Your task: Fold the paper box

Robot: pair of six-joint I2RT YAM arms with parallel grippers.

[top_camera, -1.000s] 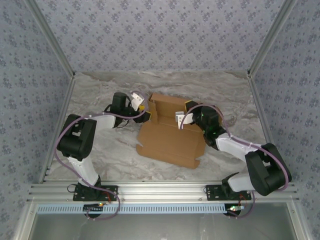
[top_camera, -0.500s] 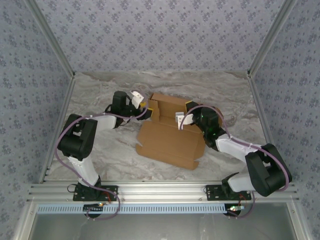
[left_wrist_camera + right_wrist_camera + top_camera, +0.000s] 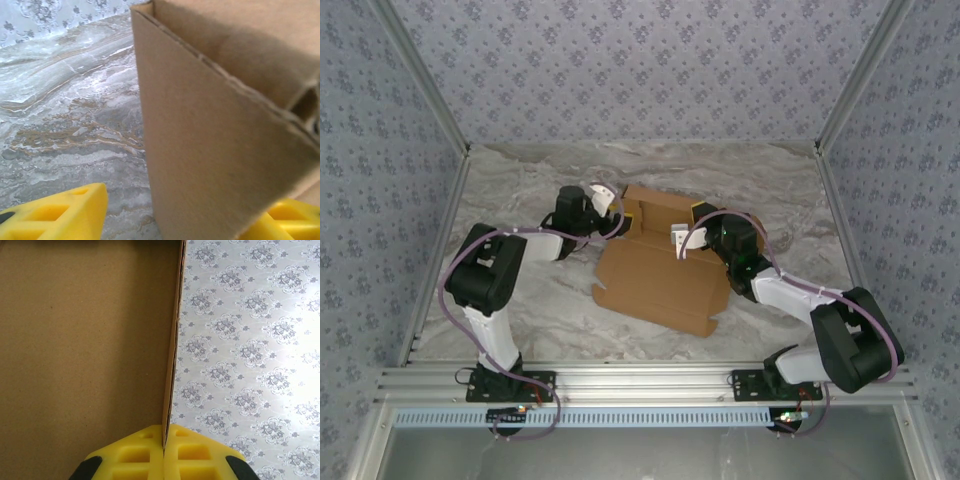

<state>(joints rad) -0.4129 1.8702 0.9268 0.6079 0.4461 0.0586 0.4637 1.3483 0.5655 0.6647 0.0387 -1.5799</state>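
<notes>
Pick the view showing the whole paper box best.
Top external: the paper box shows whole, back walls raised. Left wrist gives one upright flap inside the left tool; right wrist, a panel edge pinched by the right tool.

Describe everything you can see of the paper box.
The paper box is plain tan cardboard, unprinted, half folded: a flat creased panel lies on the marble table, with walls raised at its far end. The right claw pinches one upright wall's edge; the left claw straddles another, open.
</notes>
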